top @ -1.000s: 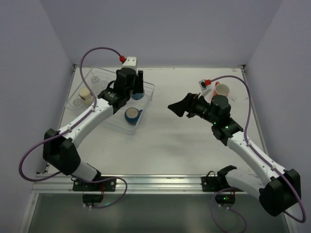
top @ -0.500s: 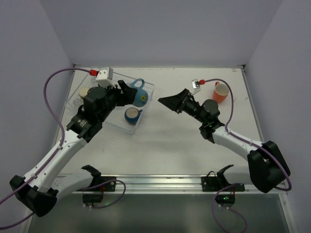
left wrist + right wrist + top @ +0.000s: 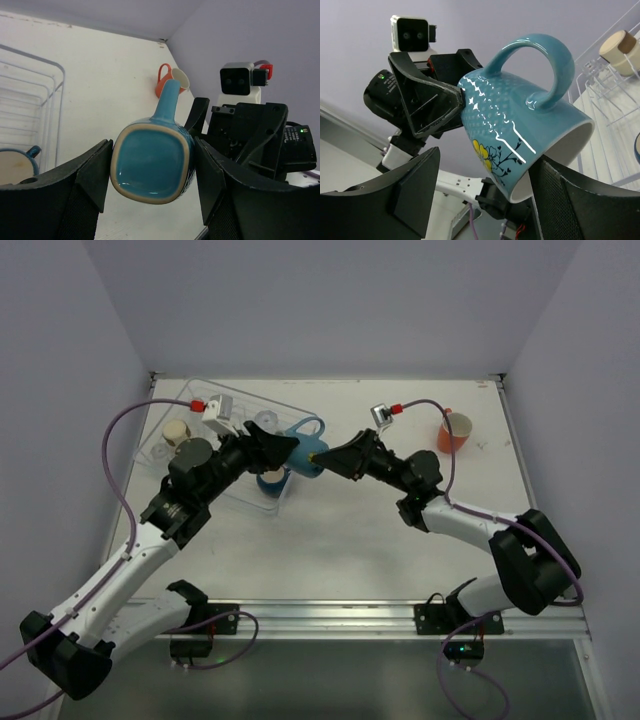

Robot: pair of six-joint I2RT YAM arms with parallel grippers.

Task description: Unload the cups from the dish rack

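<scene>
Now: my left gripper (image 3: 272, 448) clamps the light blue mug (image 3: 303, 452) at its base, holding it on its side in the air just beside the dish rack (image 3: 262, 400). Right gripper (image 3: 335, 455) jaws stand wide, flanking the mug's mouth end; I cannot tell whether they touch it.

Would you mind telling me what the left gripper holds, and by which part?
The left gripper holds the blue mug by the sides of its base.

left gripper (image 3: 283, 448) lifted the light blue mug (image 3: 304, 460) off the dish rack (image 3: 265, 403); right gripper (image 3: 325, 455) swung in to meet it.
</scene>
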